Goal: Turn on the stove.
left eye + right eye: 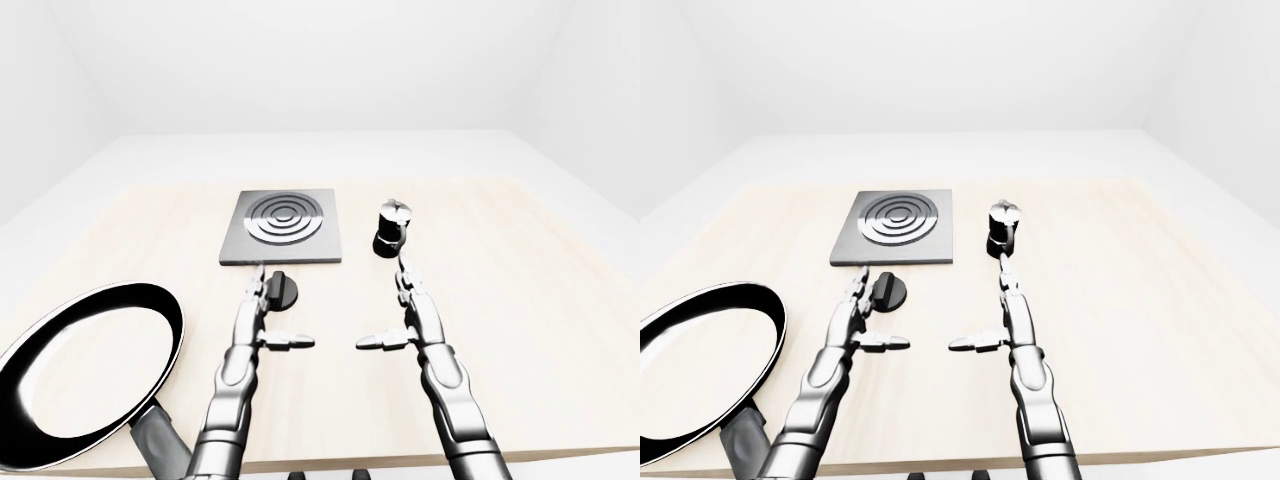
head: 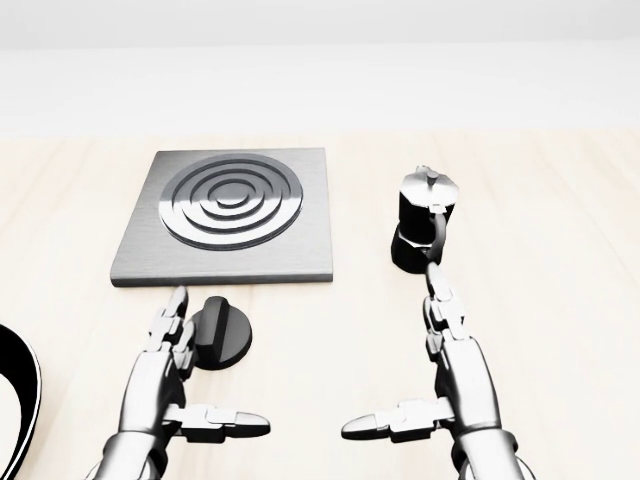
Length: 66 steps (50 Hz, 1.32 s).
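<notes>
The stove [image 2: 232, 216] is a flat grey plate with ring burners, upper left of centre in the head view. Its black round knob [image 2: 224, 332] lies on the table just below the plate. My left hand [image 2: 185, 375] is open, its fingers [image 2: 170, 325] right beside the knob's left edge, thumb pointing right below it. My right hand [image 2: 420, 375] is open and empty, lower right, below the moka pot.
A black moka pot [image 2: 424, 218] stands right of the stove. A large black frying pan [image 1: 85, 370] lies at the lower left of the wooden table [image 1: 540, 300]. White floor and walls lie beyond the table.
</notes>
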Tool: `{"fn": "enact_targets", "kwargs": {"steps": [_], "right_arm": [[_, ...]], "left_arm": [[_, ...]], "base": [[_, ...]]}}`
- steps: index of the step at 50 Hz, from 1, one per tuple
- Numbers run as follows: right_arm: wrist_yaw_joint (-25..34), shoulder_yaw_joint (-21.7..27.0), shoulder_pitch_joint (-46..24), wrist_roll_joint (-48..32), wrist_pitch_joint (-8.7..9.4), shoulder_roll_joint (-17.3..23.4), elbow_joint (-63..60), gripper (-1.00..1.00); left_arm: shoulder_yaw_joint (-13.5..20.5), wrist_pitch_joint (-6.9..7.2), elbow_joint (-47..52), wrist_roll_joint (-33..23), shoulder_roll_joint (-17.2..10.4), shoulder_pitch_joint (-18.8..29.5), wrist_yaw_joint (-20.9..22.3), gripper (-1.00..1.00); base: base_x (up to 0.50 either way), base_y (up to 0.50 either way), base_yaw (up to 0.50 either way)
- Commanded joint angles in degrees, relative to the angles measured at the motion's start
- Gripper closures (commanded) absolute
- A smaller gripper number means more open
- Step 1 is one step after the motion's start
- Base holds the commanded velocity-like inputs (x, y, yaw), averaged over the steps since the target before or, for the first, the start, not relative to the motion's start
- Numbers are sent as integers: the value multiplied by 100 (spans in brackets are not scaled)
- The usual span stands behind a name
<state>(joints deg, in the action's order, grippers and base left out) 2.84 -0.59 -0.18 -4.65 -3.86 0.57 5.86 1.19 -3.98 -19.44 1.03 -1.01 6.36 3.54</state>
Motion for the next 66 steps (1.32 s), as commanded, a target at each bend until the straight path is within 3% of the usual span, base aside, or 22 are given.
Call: {"fn": "enact_targets", "kwargs": {"steps": [1, 6, 13, 18, 28, 29, 32, 33, 34, 44, 66], "right_arm": [[6, -2, -6, -2, -9, -2, 17, -100], [4, -7, 21, -6, 18, -4, -27, -100], [3, -6, 12, -6, 23, -3, -26, -100], [4, 4, 6, -2, -5, 2, 14, -100], [10, 14, 2, 6, 49, 5, -38, -100], [11, 14, -15, 4, 21, 6, 13, -100], [13, 15, -13, 4, 18, 8, 25, -100], [13, -22, -17, -26, -14, -6, 80, -100], [13, -24, -18, -28, -17, -7, 84, -100], [21, -30, -3, -39, 119, -8, -93, -100], [14, -38, 3, -42, 25, -12, 10, -100]], "left_arm": [[-123, 111, 334, -66, 75, -257, 34, -100], [-253, 259, 701, -111, 133, -464, 88, -100], [-561, 573, 1358, -187, 242, -797, 154, -100], [-800, 565, 1445, -261, 308, -934, 156, -100], [-1208, 818, 1967, -279, 339, -1126, 170, -100], [-1048, 898, 2310, -272, 292, -945, 109, -100], [-837, 898, 2868, -261, 229, -844, 44, -100], [148, 898, 6132, 282, -173, -275, -68, -100], [276, 898, 6427, 335, -191, -179, -68, -100], [449, 898, 6607, 403, -184, -183, -30, -100], [499, 898, 6633, 437, -181, -302, -23, -100]], "base": [[0, 0, 0], [0, 0, 0], [0, 0, 0], [0, 0, 0], [0, 0, 0], [0, 0, 0], [0, 0, 0], [0, 0, 0], [0, 0, 0], [0, 0, 0], [0, 0, 0]]}}
